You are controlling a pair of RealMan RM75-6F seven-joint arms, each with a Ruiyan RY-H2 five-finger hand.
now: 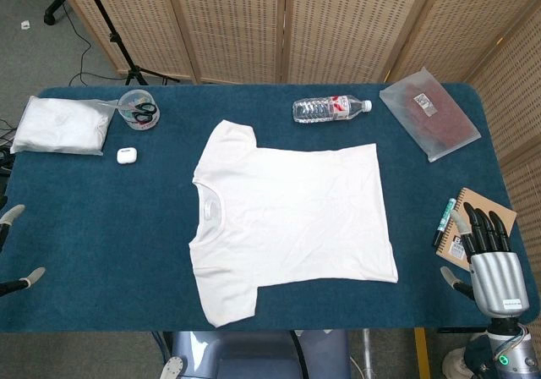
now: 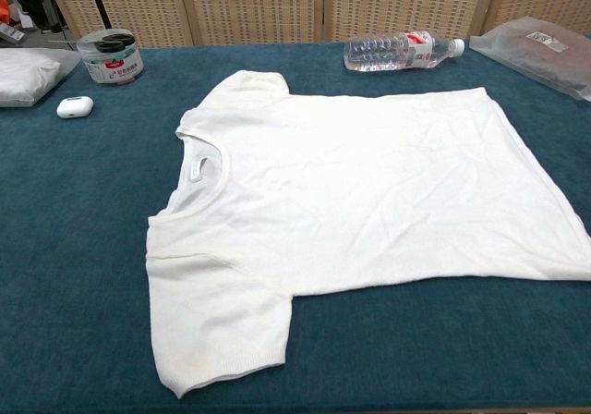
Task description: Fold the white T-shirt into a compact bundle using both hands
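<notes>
While the white T-shirt lies spread flat in the middle of the blue table, neither of my hands touches it. Its collar points to my left, the hem runs down the right side, and both short sleeves stick out, one toward the far edge, one toward me. From the chest view, the cloth is smooth with a few light creases, unfolded, the near sleeve close to the table's front edge.

My right hand sits at the near right corner, well apart from the shirt, fingers straight and a little apart, holding nothing. Its fingertips reach over a brown notebook, and a green marker lies just beside it.

My left hand barely shows at the left edge: only a couple of pale fingertips poke into the head view, spaced apart, and I cannot tell how the rest of it is set.

Along the far side, a clear water bottle lies on its side just beyond the shirt. A plastic bag with something dark red inside rests at the far right corner. At far left sit a white bagged bundle, a round clear tub with scissors, and a small white earbud case.
</notes>
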